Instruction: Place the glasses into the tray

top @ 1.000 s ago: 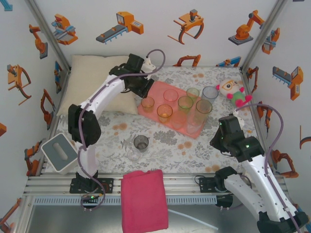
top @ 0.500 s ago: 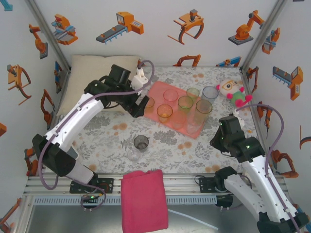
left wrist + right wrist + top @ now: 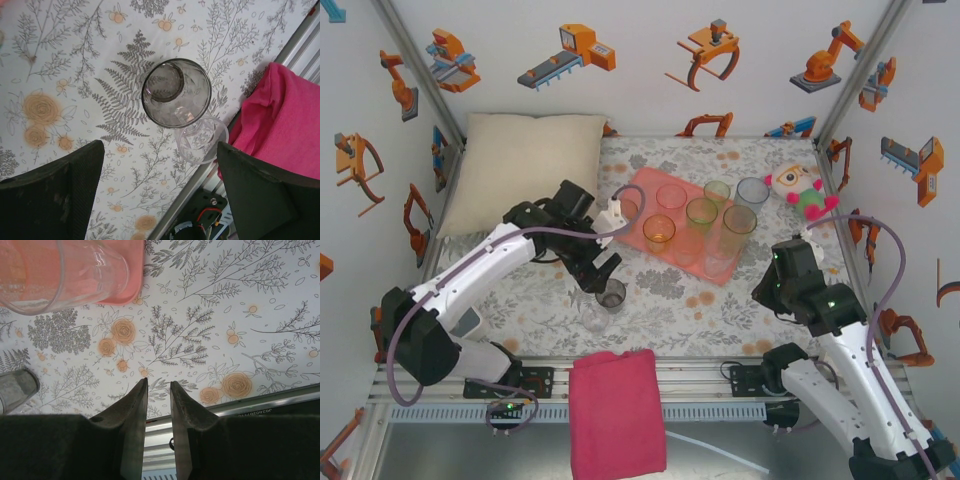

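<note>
one smoky round glass (image 3: pixel 176 92) on floral tablecloth (image 3: pixel 75 65)

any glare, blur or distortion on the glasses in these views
Top external: soft, even light, only faint shadows, no obvious blur. Left wrist: smoky glass and clear glass sharp, small bright glints inside. Right wrist: the close glass at the top left carries white glare streaks and looks stretched by the lens.
</note>
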You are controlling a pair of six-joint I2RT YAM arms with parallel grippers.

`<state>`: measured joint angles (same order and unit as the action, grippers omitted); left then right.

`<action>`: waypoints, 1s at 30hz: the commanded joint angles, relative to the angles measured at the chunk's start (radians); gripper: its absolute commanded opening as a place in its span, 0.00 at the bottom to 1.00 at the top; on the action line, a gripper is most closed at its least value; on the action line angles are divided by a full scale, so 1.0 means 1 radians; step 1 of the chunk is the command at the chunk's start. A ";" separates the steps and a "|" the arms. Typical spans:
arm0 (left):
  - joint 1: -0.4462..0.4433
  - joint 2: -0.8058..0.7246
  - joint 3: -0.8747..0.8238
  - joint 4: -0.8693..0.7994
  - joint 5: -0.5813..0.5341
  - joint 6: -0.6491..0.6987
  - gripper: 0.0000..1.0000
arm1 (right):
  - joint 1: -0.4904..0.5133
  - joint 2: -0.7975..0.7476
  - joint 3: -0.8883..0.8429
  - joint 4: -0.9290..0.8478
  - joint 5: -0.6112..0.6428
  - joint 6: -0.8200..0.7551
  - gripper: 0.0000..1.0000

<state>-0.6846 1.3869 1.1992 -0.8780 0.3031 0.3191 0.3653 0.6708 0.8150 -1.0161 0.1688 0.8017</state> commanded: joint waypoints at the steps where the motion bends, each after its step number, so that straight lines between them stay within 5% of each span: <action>1: -0.007 -0.021 -0.039 0.042 0.010 0.015 0.85 | 0.008 -0.004 0.025 -0.004 0.000 0.022 0.28; 30: -0.050 0.087 -0.086 0.159 -0.071 0.024 0.70 | 0.008 -0.001 0.021 -0.005 0.009 0.020 0.28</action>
<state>-0.7265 1.4639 1.1233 -0.7410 0.2321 0.3267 0.3653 0.6735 0.8162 -1.0157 0.1692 0.8124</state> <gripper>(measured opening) 0.707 0.278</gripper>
